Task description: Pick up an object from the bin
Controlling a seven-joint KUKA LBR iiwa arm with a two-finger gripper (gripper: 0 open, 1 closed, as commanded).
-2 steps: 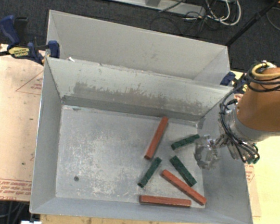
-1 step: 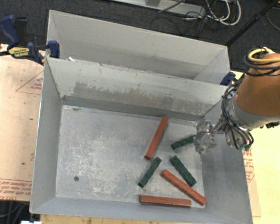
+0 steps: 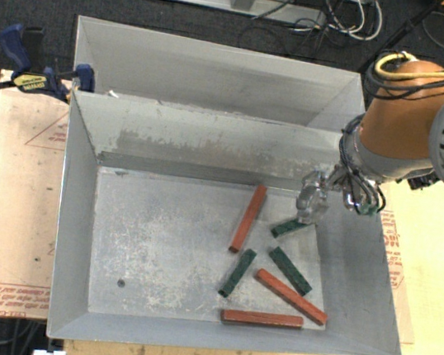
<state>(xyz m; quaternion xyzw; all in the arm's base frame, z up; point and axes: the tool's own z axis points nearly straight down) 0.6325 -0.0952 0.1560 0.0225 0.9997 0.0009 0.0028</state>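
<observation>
My gripper (image 3: pixel 310 215) hangs low at the right side of the bin, close to the right wall. Its tip is right above the upper end of a short dark green block (image 3: pixel 286 228) that lies tilted on the bin floor. Whether it touches the block I cannot tell. A long red stick (image 3: pixel 248 218) lies upright-diagonal just to the left of the gripper. Another dark green stick (image 3: pixel 290 270) lies below the short block.
Further toward the front lie a dark green stick (image 3: pixel 237 272) and two red sticks, one slanted (image 3: pixel 290 297) and one flat along the front wall (image 3: pixel 261 319). The orange-covered arm reaches in over the right rim.
</observation>
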